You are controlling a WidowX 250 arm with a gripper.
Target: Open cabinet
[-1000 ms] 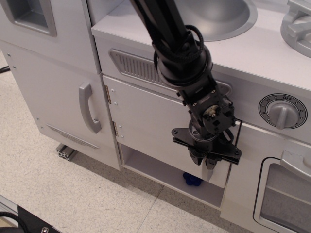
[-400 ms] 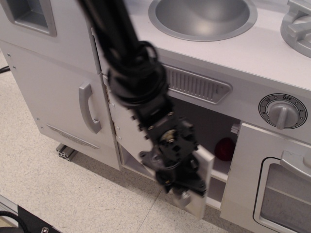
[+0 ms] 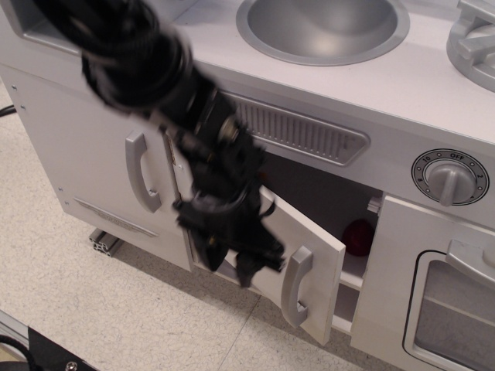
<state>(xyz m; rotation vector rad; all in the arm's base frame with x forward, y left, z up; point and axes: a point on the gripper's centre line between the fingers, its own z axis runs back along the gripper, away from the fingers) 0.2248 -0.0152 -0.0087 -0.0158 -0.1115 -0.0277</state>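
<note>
Cabinet point(image 3: 309, 255) sits under the counter below the sink point(image 3: 323, 27), between the tall narrow door point(image 3: 85, 147) on the left and the oven door point(image 3: 448, 309) on the right. Its door is swung out towards the camera, roughly halfway open, hinged on its left side, w/ the short curved handle point(image 3: 296, 272) free and in plain sight. Inside, a dark red round thing point(image 3: 358, 236) shows on the shelf.

Pincer point(image 3: 244, 267) is motion-blurred, just left of the handle and in front of the door face; it appears to hold nothing, but how far apart the fingers stand I can't tell.

Risks from here, as a guess: arm is moving fast and close to the door, so a link could knock the door back towards shut. A swing further left could clip the tall door's handle point(image 3: 141, 171). Door may also drift back by itself if hinges are loose.

Vs 0.4 s ago: the door was about as open and the pincer sat over its free edge, covering the handle. Now the pincer has let go and shifted left and up, handle exposed, door about as open as before. Vs 1.0 s ago: door was fully shut w/ the pincer at the handle.
</note>
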